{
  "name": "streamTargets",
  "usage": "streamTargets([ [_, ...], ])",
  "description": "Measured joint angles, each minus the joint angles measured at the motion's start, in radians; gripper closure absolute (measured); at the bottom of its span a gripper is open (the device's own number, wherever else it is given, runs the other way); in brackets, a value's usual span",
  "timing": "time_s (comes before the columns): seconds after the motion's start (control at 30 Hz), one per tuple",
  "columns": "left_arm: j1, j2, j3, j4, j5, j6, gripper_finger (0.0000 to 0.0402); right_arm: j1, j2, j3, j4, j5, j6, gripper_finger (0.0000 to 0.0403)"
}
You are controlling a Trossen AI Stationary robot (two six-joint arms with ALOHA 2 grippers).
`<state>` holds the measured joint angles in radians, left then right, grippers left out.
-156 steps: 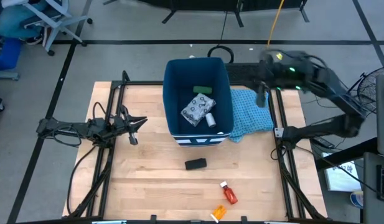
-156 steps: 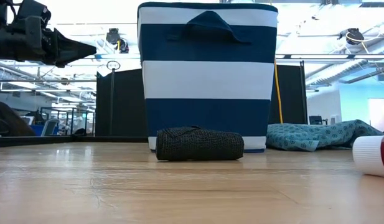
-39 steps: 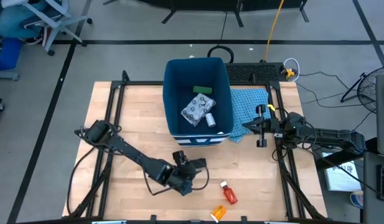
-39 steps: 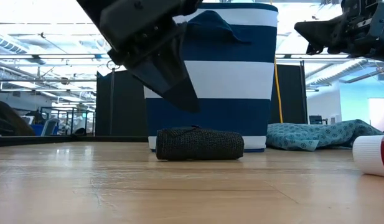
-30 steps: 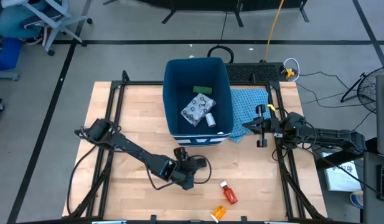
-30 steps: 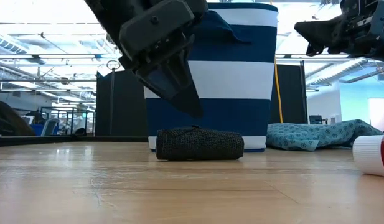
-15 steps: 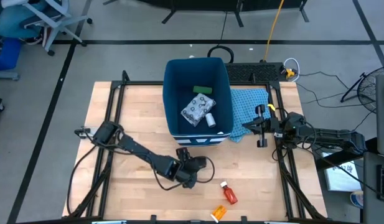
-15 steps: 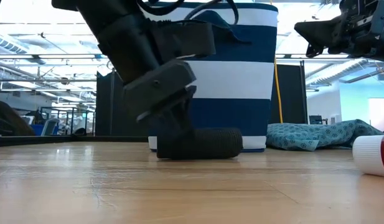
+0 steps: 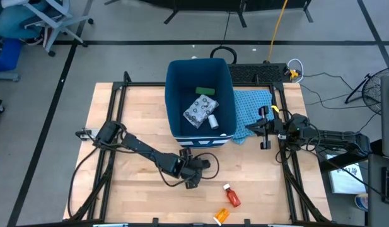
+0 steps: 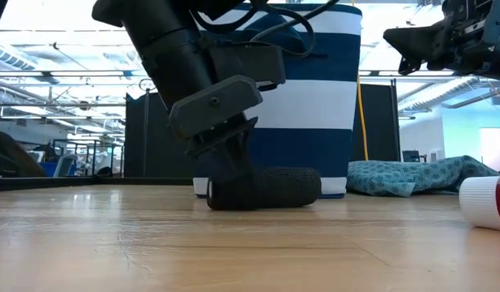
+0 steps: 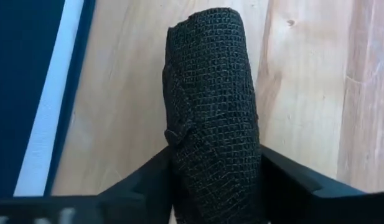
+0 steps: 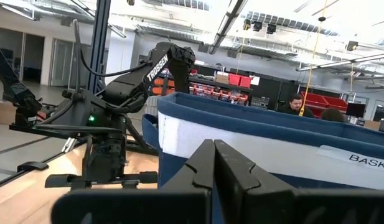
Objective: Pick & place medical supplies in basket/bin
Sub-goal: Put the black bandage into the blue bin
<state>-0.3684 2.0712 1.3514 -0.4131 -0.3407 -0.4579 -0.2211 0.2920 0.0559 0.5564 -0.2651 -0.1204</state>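
Note:
A black oblong mesh roll (image 11: pixel 210 93) lies on its side on the wooden table, in front of the dark blue bin (image 9: pixel 172 94) with white stripes. My left gripper (image 11: pixel 215 162) is down over the roll's left end (image 10: pixel 225 191), shut on it. Inside the bin lie a green flat box (image 9: pixel 205 91), a white patterned packet (image 9: pixel 197 110) and a small white bottle (image 9: pixel 213 121). A small red bottle and a small orange bottle (image 9: pixel 232 198) (image 9: pixel 221 216) lie near the table's near edge. My right gripper (image 12: pixel 215 168) hangs shut and holding nothing at the table's right edge, beside the bin. My left gripper pinches the black roll between its two fingers (image 11: pixel 148 180), one on each long side (image 11: pixel 179 143), near the roll's left end. The fingers slant down from the table's left and lie across the roll. The roll rests on the table along its whole length (image 10: pixel 282 203).
A light blue patterned cloth (image 9: pixel 254 113) lies right of the bin. A white-capped bottle (image 10: pixel 485 201) shows at the right of the low view. Metal frame rails (image 9: pixel 109 157) run along the table's left and right sides. Bare wood lies at the near left.
My left gripper has sunk toward the table and moved a little toward the bin, coming down over the black roll's left end. The roll has slid slightly toward the table's right and stays flat on the wood.

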Motion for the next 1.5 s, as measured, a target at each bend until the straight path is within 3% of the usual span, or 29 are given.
streamTargets([
  [0.17,-0.012,-0.016,0.0,0.02,0.026,0.069,0.0289,0.0,0.0,0.0,-0.008,0.0,-0.006,0.0403],
  [0.27,-0.041,-0.068,-0.002,0.017,0.034,0.137,0.0314,0.0,0.0,0.0,-0.011,0.0,-0.007,0.0403],
  [0.5,-0.126,-0.295,-0.002,-0.029,0.02,0.371,0.0305,0.0,0.0,0.0,-0.022,-0.002,0.003,0.0403],
  [0.77,-0.193,-0.657,-0.001,-0.257,-0.143,0.547,0.0301,0.0,0.001,0.0,-0.06,-0.002,0.029,0.0403],
  [0.87,-0.19,-0.812,-0.035,-0.3,-0.159,0.603,0.0301,0.0,0.001,0.0,-0.075,-0.002,0.03,0.0403],
  [1.03,-0.105,-1.102,-0.276,-0.165,-0.145,0.689,0.0301,0.0,0.001,0.0,-0.091,-0.002,0.006,0.0403],
  [1.23,-0.018,-1.465,-0.731,0.244,-0.05,0.751,0.03,0.0,0.001,0.0,-0.096,-0.002,0.029,0.0403],
  [1.37,0.038,-1.634,-1.013,0.484,0.005,0.727,0.03,0.0,0.001,0.0,-0.097,-0.002,0.03,0.0403],
  [1.5,0.08,-1.747,-1.177,0.684,0.081,0.726,0.03,0.0,0.001,0.0,-0.107,-0.001,0.052,0.0403],
])
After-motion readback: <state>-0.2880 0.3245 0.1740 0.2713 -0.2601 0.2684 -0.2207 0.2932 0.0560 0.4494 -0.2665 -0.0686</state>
